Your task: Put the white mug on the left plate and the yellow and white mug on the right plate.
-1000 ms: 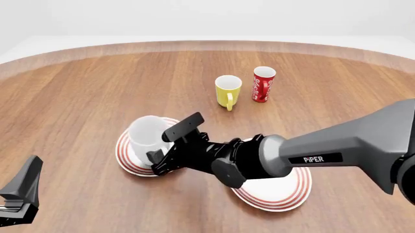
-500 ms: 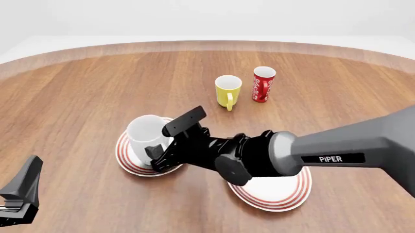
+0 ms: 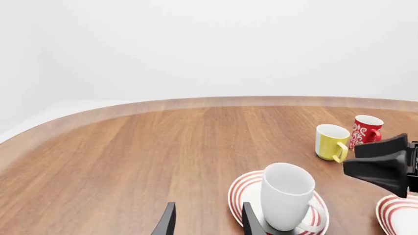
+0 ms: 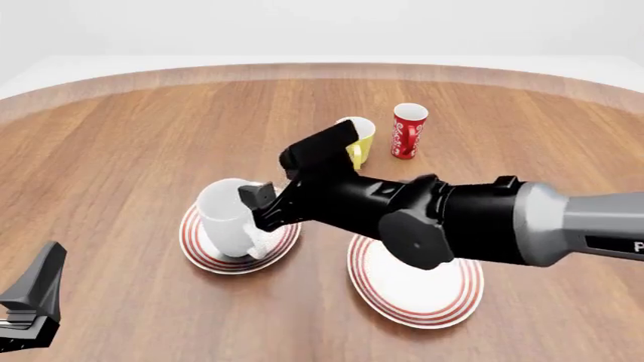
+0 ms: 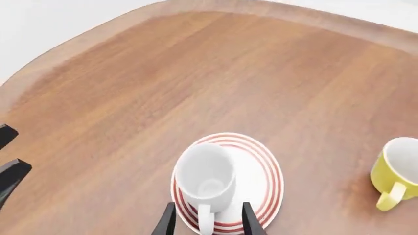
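Observation:
The white mug point(image 4: 225, 217) stands upright on the left plate point(image 4: 201, 255), with its handle toward the arms' side. My right gripper point(image 4: 259, 210) hangs open just above and beside it, touching nothing. In the right wrist view the mug point(image 5: 203, 177) and its plate point(image 5: 265, 171) lie below the spread fingers point(image 5: 248, 220). The yellow and white mug point(image 4: 360, 140) stands on the table further back, partly hidden by the right arm. The right plate point(image 4: 415, 285) holds nothing. My left gripper point(image 4: 30, 302) waits open at the near left corner, and the left wrist view shows its fingers point(image 3: 167, 223) apart.
A red-and-white patterned cup point(image 4: 408, 130) stands just right of the yellow mug. The brown round table point(image 4: 131, 151) ends in a curved far edge. The right arm's thick grey forearm point(image 4: 503, 226) stretches over the right plate.
My right gripper has risen and drawn back from the white mug, which stays upright on the left plate. The left arm has not moved.

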Robot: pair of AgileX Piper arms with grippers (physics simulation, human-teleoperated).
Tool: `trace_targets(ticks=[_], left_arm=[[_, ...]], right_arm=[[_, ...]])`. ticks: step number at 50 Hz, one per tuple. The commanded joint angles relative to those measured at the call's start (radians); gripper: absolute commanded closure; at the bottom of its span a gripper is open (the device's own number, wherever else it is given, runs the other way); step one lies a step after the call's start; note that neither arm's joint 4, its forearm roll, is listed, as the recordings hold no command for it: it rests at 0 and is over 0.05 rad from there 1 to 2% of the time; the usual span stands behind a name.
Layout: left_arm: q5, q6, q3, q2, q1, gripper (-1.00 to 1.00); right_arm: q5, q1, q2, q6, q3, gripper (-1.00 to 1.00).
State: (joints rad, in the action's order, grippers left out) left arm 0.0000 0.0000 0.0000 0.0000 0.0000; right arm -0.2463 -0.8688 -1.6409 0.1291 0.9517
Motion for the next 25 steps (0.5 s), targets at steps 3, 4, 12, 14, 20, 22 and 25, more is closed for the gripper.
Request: trace_targets(ticks=[3, 4, 12, 14, 20, 22, 25], left_arm=[[0.0, 0.0, 0.0, 0.0, 0.0, -1.0], [0.0, 0.0, 0.0, 0.0, 0.0, -1.0], [0.0, 0.0, 0.0, 0.0, 0.0, -1.0], [0.0, 0.0, 0.0, 0.0, 0.0, -1.0], [0.0, 0.0, 0.0, 0.0, 0.0, -1.0], [0.0, 0.0, 0.0, 0.0, 0.0, -1.0], [0.0, 0.0, 0.0, 0.0, 0.0, -1.0]], right_arm=[[0.027, 0.078, 0.156, 0.003, -0.047, -1.0], [0.029, 0.087, 0.166, 0.003, -0.05, -1.0], [0.029, 0.143, 0.192, 0.001, -0.061, -1.0], [0.028, 0.157, 0.195, 0.001, -0.061, -1.0], [0.027, 0.19, 0.189, -0.001, -0.056, -1.0], [0.028, 0.201, 0.183, -0.002, -0.051, -1.0], [0.029, 0.216, 0.174, -0.004, -0.041, -1.0]])
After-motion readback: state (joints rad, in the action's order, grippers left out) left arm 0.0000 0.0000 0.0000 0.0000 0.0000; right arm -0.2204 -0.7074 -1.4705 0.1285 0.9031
